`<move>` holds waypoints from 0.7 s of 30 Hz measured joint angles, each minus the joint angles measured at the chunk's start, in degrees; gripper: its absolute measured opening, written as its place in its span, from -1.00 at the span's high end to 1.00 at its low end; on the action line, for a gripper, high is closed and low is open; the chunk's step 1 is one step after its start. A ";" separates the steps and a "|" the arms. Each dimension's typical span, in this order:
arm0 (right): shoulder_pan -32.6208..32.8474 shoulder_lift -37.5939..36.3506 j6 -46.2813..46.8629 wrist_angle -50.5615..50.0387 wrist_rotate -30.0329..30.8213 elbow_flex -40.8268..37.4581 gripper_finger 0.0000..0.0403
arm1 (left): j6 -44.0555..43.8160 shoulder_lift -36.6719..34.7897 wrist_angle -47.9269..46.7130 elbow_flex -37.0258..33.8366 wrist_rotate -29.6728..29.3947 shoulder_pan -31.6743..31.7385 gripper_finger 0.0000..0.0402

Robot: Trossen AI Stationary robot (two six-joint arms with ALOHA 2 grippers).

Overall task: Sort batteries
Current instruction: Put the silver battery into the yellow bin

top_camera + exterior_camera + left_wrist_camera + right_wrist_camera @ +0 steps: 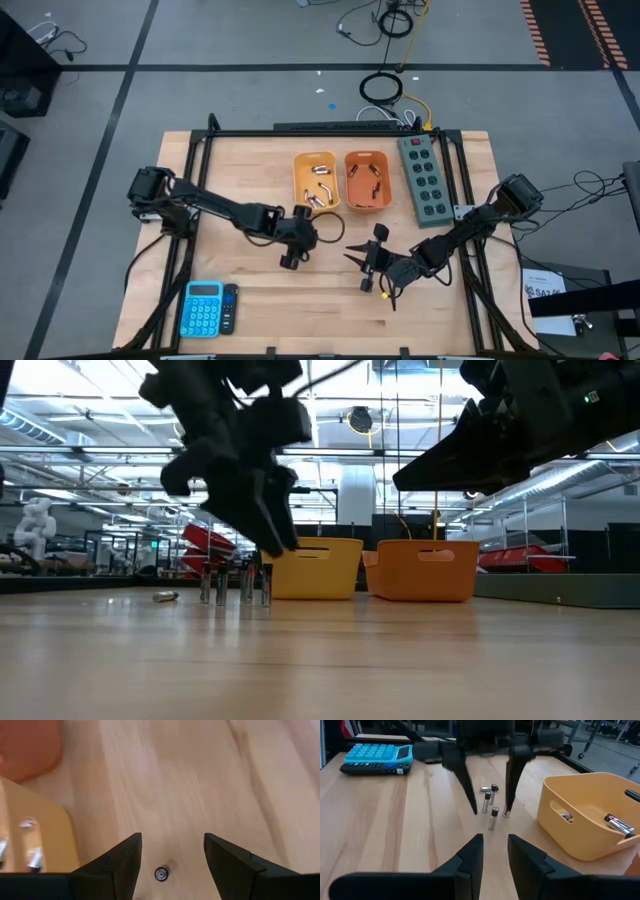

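Observation:
Several small silvery batteries (493, 818) stand upright on the wooden table in front of the yellow bin (315, 182), and one lies flat (165, 597). My left gripper (298, 245) points down over them, open. One battery (161, 874) stands between its fingers, untouched. More batteries lie in the yellow bin (620, 826) and in the orange bin (367, 182). My right gripper (360, 265) is open and empty. It hovers to the right of the left one and faces the standing batteries (495, 840).
A blue calculator (203, 308) lies at the table's near left corner. A green power strip (425, 178) lies to the right of the orange bin. Bare wood shows along the near edge between the calculator and my right gripper.

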 joint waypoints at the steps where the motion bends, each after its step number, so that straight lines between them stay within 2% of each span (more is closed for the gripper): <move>1: 0.00 0.00 -0.01 -0.01 -0.02 0.00 0.61 | 0.14 0.62 -0.18 0.04 0.11 0.30 -0.11; 15: 0.00 0.00 -0.24 -0.01 0.00 0.00 0.61 | 1.55 3.14 -2.39 0.11 0.93 1.69 -0.10; 21: 0.00 0.00 -0.42 -0.03 0.00 0.00 0.61 | 1.55 3.14 -2.54 0.11 2.42 2.61 0.12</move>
